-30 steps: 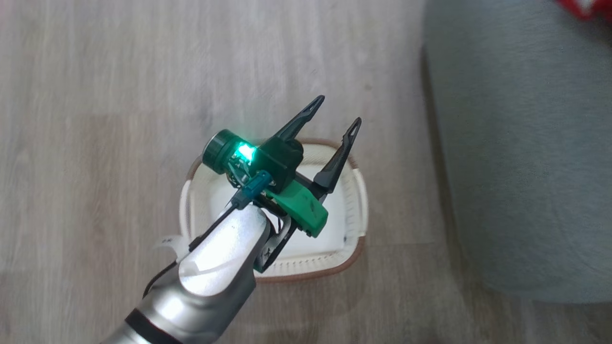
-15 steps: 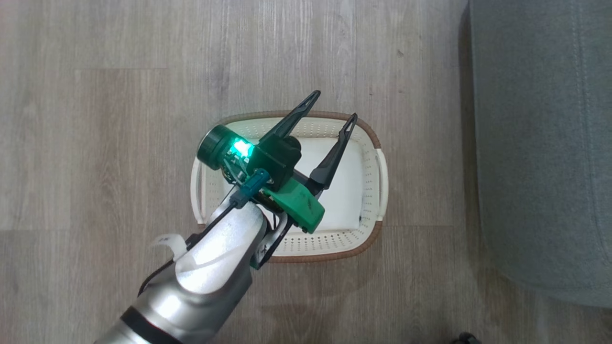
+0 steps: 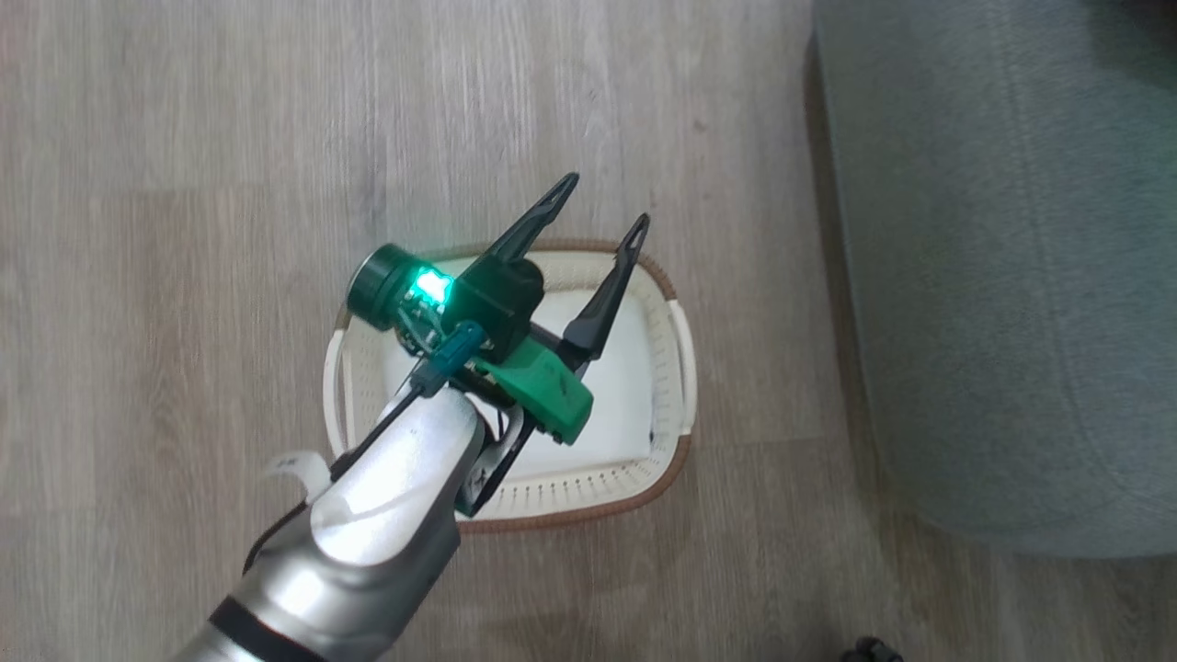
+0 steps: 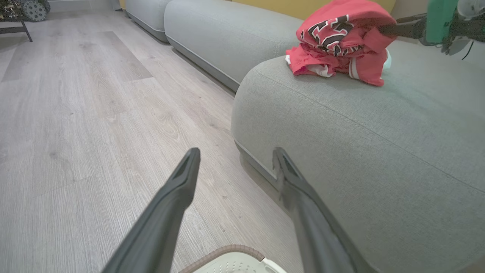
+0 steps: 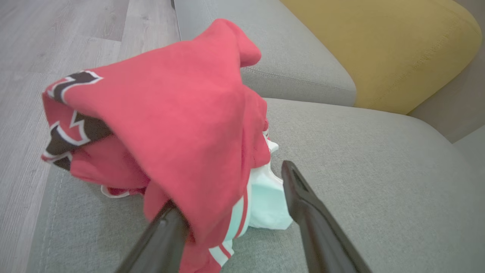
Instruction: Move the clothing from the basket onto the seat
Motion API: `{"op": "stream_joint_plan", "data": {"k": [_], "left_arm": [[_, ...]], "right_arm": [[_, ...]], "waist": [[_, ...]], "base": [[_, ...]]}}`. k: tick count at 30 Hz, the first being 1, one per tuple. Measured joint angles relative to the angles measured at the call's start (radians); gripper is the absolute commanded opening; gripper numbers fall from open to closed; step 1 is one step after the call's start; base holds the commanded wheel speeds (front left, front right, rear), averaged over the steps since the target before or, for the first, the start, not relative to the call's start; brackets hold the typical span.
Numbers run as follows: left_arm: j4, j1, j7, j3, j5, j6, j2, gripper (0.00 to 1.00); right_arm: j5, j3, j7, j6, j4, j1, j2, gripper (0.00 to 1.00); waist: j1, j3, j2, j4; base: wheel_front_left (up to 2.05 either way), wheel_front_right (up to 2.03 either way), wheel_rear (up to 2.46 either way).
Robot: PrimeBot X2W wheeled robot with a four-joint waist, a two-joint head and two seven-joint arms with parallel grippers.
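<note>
Clothing: a red heap (image 4: 341,41) with white stripes and black-white lettering. It lies on the seat, at the upper right of the left wrist view and the centre left of the right wrist view.
Pale piece: whitish cloth (image 5: 265,201) tucked under the red heap, at the lower centre of the right wrist view.
Seat: a grey-green cushion (image 5: 360,170) with a rounded corner. It takes up the right side of the head view.
Right jaws: spread. A red fold drapes over the tip of the left-hand finger (image 5: 163,239) and is not pinched. The other finger (image 5: 314,223) is bare, just beside the pale piece.
Basket: cream with perforated walls (image 3: 598,492) and a brown rim. It stands on the floor at the centre of the head view, near the seat's left edge.
Pad: flat and white (image 3: 634,405), lying inside the basket.
Left jaws: spread and holding nothing, over the basket at the centre of the head view. The fingers (image 3: 533,216) point to the upper right.
Floor: grey wood planks (image 3: 184,184) on the left of the head view.
Yellow cushion: rounded (image 5: 379,49), at the upper right of the right wrist view, beyond the seat.
</note>
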Motion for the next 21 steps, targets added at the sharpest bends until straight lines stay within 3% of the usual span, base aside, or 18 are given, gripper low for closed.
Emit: {"op": "stream_joint_plan", "data": {"k": [13,21], "left_arm": [[-0.003,0.127,0.0,0.073,-0.069,0.021,0.002,1.0],[-0.011,0.252,0.0,0.156,-0.096,0.055,0.007,1.0]], "right_arm": [[0.146,0.202,-0.031,0.0,0.073,0.068,0.005,1.0],[0.3,0.359,-0.032,0.0,0.039,0.113,0.035,1.0]], "waist": [[0.0,-0.189,0.0,-0.056],[-0.0001,-0.333,0.0,-0.054]], "base": [[0.0,0.0,0.0],[0.0,0.0,0.0]]}}
